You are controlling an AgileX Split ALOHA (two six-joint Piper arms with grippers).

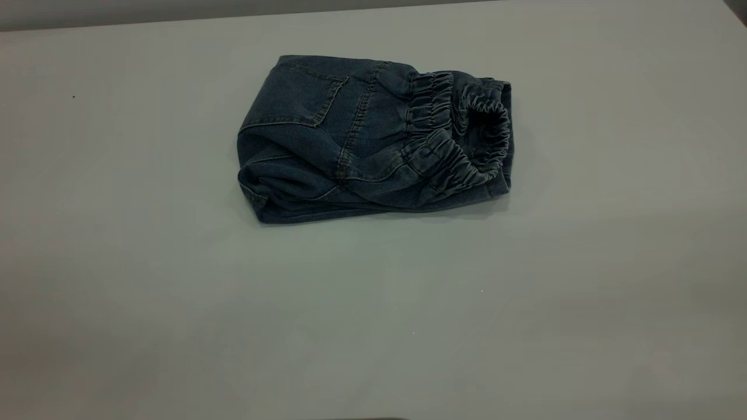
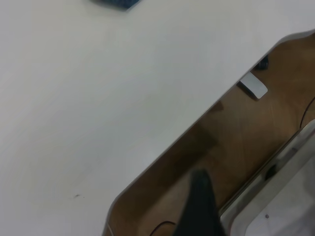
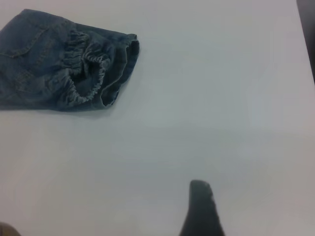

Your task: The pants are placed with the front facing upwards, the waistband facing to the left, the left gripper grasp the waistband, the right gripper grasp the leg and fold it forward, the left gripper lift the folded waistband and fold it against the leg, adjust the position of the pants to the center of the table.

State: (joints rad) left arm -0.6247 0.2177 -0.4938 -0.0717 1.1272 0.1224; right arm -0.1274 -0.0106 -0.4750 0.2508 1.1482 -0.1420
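The pants (image 1: 367, 140) lie folded into a compact bundle on the white surface (image 1: 175, 303), a little toward its far side and roughly midway across. The waistband (image 1: 461, 134) now sits at the right end of the bundle, its gathered elastic gaping open in a loop, while a patch pocket (image 1: 297, 99) faces up on the left part. Stacked layers show along the near edge.

Neither arm appears in the exterior view. In each wrist view only one dark fingertip of that arm's own pincer pokes into the picture, so whether the left pincer (image 2: 199, 206) and the right pincer (image 3: 202, 209) are spread or pressed together cannot be told. The left one hangs beyond the surface's edge, well apart from the cloth; the right one hovers over bare surface, well apart from the waistband.

The denim is probably soft, limp and fairly light, yet thick where layered. It should slide easily on the smooth top. For any last nudge, the puckered elastic rim offers the firmest bite; pinching a single layer risks undoing the fold.
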